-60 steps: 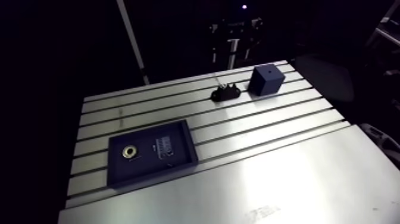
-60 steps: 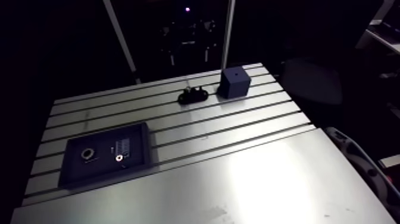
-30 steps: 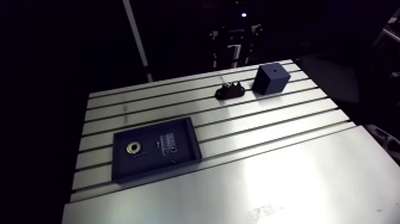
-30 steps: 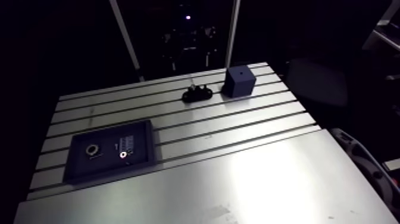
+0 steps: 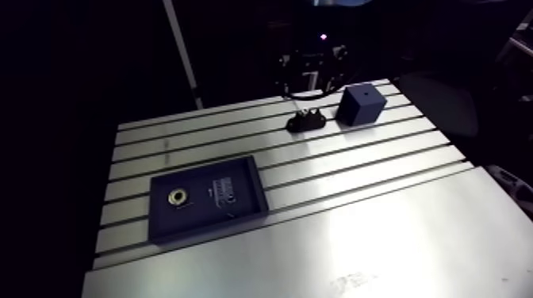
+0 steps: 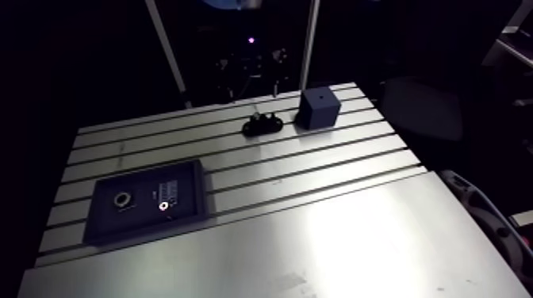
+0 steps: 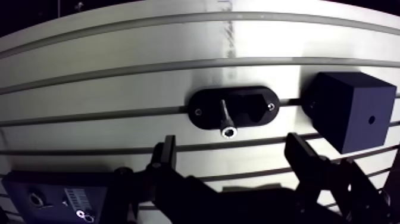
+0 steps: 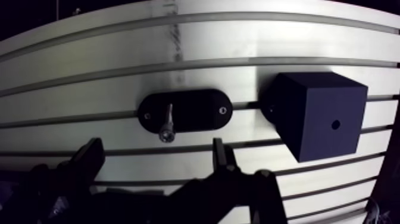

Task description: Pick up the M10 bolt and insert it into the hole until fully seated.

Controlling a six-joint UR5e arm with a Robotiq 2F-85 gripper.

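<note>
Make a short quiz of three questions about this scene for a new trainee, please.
1. Fill in: the dark cube has a small ___ in one face.
2. True or false: the bolt lies on top of the cube.
3. Choose: the fingers are A) open and empty, B) shut on the bolt, C) shut on the cube.
Key: 1 hole; 2 false, it lies in the black holder; 3 A.

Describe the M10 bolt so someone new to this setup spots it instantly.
On the slotted aluminium table, look at the far end, where a black oval holder sits beside a dark blue cube. The bolt lies on that holder: the only slim, shiny metal pin there.
</note>
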